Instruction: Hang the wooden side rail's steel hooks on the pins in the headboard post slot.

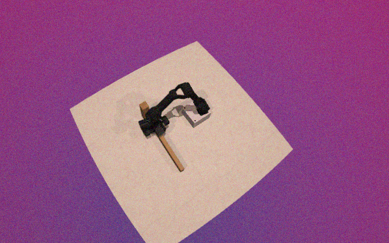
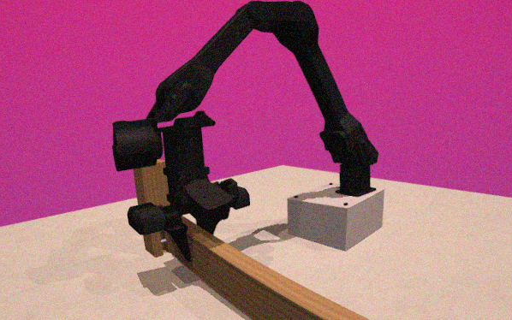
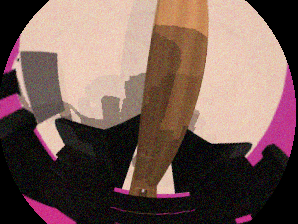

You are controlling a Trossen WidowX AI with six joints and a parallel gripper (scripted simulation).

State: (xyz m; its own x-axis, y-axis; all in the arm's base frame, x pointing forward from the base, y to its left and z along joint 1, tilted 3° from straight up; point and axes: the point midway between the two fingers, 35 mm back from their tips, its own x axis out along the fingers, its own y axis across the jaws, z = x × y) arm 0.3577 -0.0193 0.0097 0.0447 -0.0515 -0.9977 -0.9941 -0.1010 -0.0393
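Clamps in the claw (image 1: 159, 132) (image 2: 199, 245) (image 3: 166, 127), near the post end, the wooden side rail (image 1: 172, 154) (image 2: 271, 278) (image 3: 180, 50), with a finger pressed to either side of it. Leads on inward, past the fingers, to a small pale glint (image 3: 143, 191) at the rail's end, possibly part of a hook; too small to tell. Comes up just beside the headboard post (image 1: 144, 105) (image 2: 153, 184), upright beyond the claw. Hides pins and slot from every view, so cannot tell seated from merely close.

Runs outward the other way, along the rail, to a far end low over the table (image 1: 222, 179) (image 2: 443, 248) (image 3: 240, 90); seems to rest there, though not proven by the top view, and cut off in the exterior one. Reaches back through the arm (image 1: 167, 101) (image 2: 229, 43) to the gray base block (image 1: 200, 121) (image 2: 316, 222) (image 3: 40, 80), well apart from the post.

Calls next, by judgement, for checking or finishing the seating, then for letting go. Could drop the rail's end if released with hooks only leaning on the pins. Could catch just one hook if rolled or turned slightly in the grip. Could jam against the slot's edge if off to one side, or shove the post if pushed on regardless. Could lift the hooks back out if drawn away with a finger dragging on the wood. Could also knock the post with the bulky wrist, close beside it, on retreat.
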